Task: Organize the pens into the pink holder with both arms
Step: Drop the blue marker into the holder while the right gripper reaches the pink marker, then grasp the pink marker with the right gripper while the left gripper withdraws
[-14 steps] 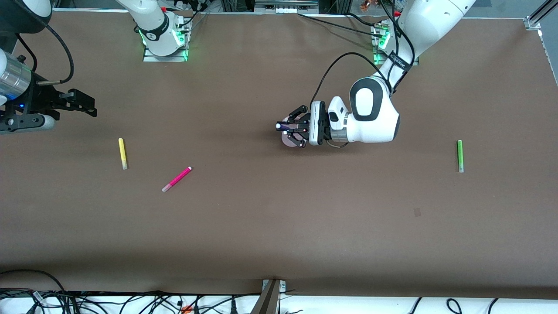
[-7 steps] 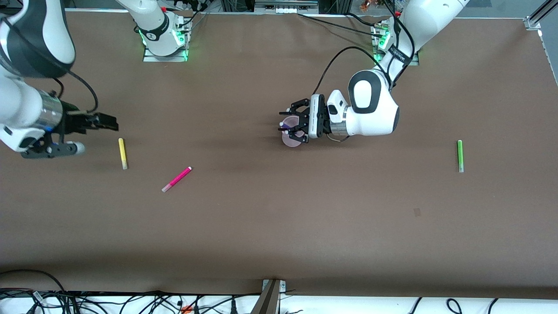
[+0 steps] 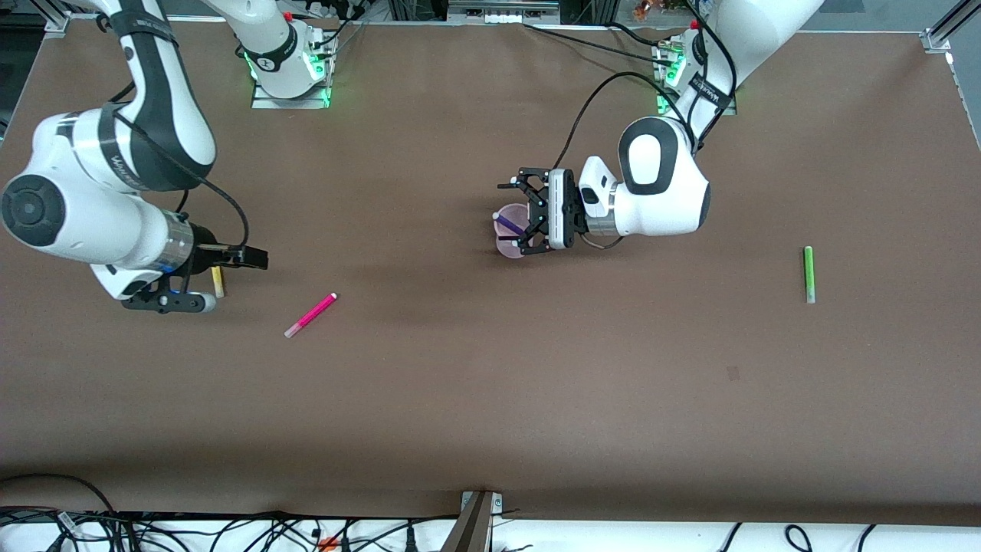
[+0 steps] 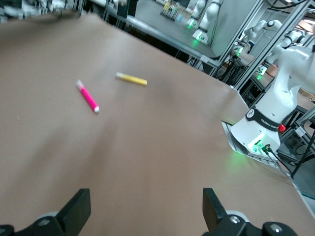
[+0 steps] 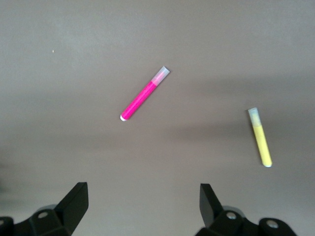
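So far, one pen of the four looks dealt with: the dark purple pen (image 3: 507,223) stands slanted inside the pink holder (image 3: 512,233), its pale cap poking above the rim. The holder sits near the middle of the tabletop (image 3: 490,399). The left hand (image 3: 523,213) hangs just over the holder with its fingers spread wide and nothing between them, so that pen reads as let go.

Three pens are left. The yellow pen (image 3: 218,282) lies toward the right arm's end of the tabletop, mostly hidden in the front view under the right hand (image 3: 257,258), which is still high above the tabletop. The right wrist view shows the black fingertips (image 5: 74,200) standing well apart and empty, with the yellow pen and the magenta-pink pen (image 3: 310,315) both lying flat on the surface below. The magenta-pink pen lies nearer the front camera than the yellow one, apart from it, pointing on a slant. The bright green pen (image 3: 808,274) lies alone toward the left arm's end, well apart from the holder.

My reading is that the job is roughly a quarter done (one in, three out), and that the right arm is lining up on the magenta-pink pen.

The tabletop is a plain, matte brown sheet, flat and uncluttered. Both arm bases (image 3: 290,73) glow green, and loose black cables (image 3: 230,529) trail below the edge nearest the camera.
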Tool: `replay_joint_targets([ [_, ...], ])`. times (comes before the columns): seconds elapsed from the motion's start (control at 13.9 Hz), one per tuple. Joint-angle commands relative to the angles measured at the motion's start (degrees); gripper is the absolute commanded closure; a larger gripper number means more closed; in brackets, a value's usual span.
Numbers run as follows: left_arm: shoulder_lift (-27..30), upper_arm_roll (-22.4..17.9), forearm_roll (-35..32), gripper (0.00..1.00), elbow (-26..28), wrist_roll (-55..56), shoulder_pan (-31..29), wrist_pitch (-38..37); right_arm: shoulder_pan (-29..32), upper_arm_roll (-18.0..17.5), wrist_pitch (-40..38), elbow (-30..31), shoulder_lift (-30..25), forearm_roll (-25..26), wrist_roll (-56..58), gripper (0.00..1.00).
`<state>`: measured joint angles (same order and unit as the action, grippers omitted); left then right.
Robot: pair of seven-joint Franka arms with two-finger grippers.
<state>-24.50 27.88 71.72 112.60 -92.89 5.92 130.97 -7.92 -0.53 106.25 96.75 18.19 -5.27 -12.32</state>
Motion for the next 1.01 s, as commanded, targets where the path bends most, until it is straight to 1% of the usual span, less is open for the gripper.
replay_joint_targets([
  [0.0, 0.95, -0.1, -6.22, 0.0, 1.22, 8.57, -0.82, -0.98, -2.7, 0.18, 7.63, 4.49, 1.05, -0.62, -7.6, 0.0],
  [0.14, 0.69, -0.28, -10.53, 0.0, 1.22, 16.38, -1.7, -2.81, -4.03, 0.18, 12.3, 5.2, 4.82, -0.62, -13.32, 0.02],
  [0.29, 0.95, -1.68, -17.63, 0.0, 0.0, 24.82, -2.84, -7.28, -4.21, 0.18, 16.95, 5.81, 8.51, -0.62, -15.88, 0.06],
  [0.36, 0.95, -1.69, -22.28, 0.0, -0.97, 27.99, -4.41, -10.96, -4.12, 0.18, 19.67, 6.69, 9.84, -0.62, -16.5, 0.08],
  [0.5, 0.95, -1.69, -32.65, 0.0, -4.56, 35.37, -7.75, -18.69, -4.12, 0.18, 25.65, 10.02, 10.99, -0.62, -16.6, 0.13],
  [0.65, -0.01, -1.86, -42.58, 0.0, -8.78, 39.96, -10.13, -25.73, -4.03, 0.18, 32.32, 13.62, 12.39, -0.71, -16.68, 0.16],
  [0.72, -0.63, -2.04, -46.63, 0.0, -10.46, 41.98, -11.18, -28.55, -4.03, 0.09, 34.01, 14.16, 12.92, -0.71, -16.95, 0.17],
  [0.79, -0.63, -2.47, -50.5, 0.0, -11.43, 44.0, -11.8, -30.75, -3.95, 0.09, 34.29, 14.17, 13.45, -0.71, -17.82, 0.2],
  [0.87, -0.55, -3.96, -54.46, 0.0, -11.53, 45.67, -12.42, -31.64, -3.95, 0.09, 34.38, 14.17, 13.54, -0.71, -18.35, 0.25],
  [0.94, -0.37, -5.62, -58.06, 0.0, -11.61, 46.82, -12.6, -31.74, -4.03, 0.09, 34.47, 14.08, 13.89, -0.8, -19.05, 0.34],
])
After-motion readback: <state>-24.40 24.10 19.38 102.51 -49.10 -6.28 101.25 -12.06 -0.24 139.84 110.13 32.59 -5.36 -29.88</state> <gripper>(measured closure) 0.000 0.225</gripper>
